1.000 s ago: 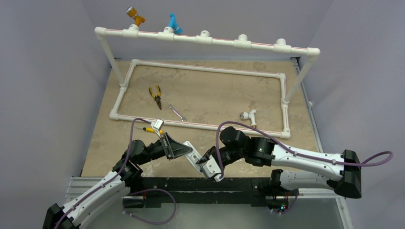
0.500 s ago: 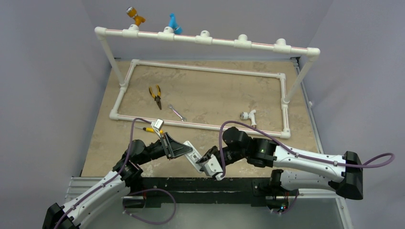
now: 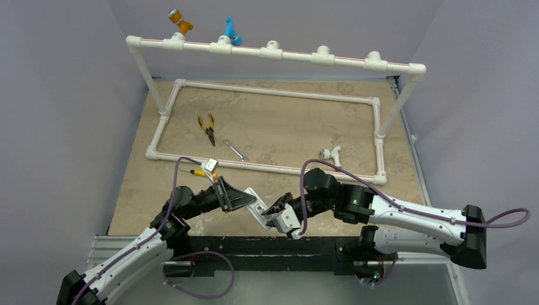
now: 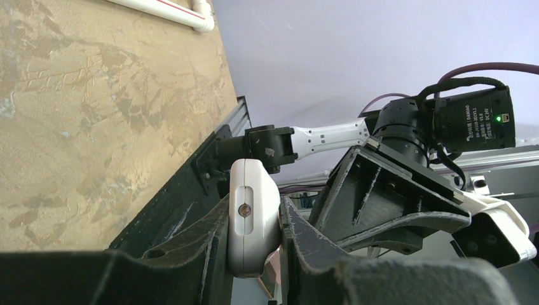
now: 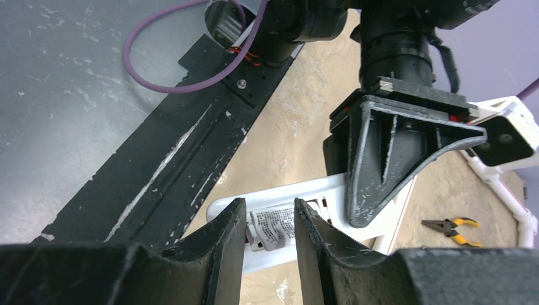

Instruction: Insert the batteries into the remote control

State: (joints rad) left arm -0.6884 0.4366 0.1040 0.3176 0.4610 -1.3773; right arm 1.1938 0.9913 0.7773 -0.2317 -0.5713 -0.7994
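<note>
noted inside white plastic pipe frame [image 3: 279, 92]: yellow-handled black pliers [image 3: 207, 129], small silver wrench [image 3: 236, 150], white pipe fitting [image 3: 332, 154]; just outside near rail, yellow-handled screwdriver [image 3: 202, 171].

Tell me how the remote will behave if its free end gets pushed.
The remote looks like rigid moulded plastic, so it likely won't flex. The jaws of the left gripper clamp only one end, so a push on the free end may pivot it. Its smooth, rounded shell could slip in that grip.
</note>
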